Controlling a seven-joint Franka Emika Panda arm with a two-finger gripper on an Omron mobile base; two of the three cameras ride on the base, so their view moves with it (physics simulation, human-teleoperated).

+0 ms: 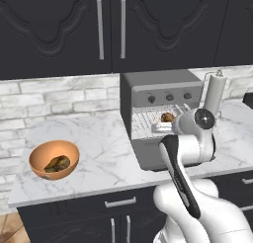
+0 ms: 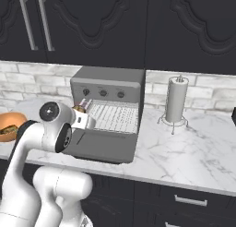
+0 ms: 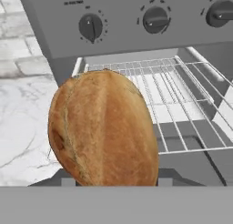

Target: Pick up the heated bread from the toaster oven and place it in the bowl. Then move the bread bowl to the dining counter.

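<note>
Up close, tan crusty bread point(image 3: 103, 127)

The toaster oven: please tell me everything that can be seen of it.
The toaster oven is a boxy grey metal unit on the marble worktop, against the white brick backsplash. Three dark knobs sit in a row above its opening. Its front door is dropped open and a wire rack shows inside. The heated bread, a rounded tan-brown lump, is seen at the rack's left front in the hand view. A paper towel holder stands to its right.
</note>
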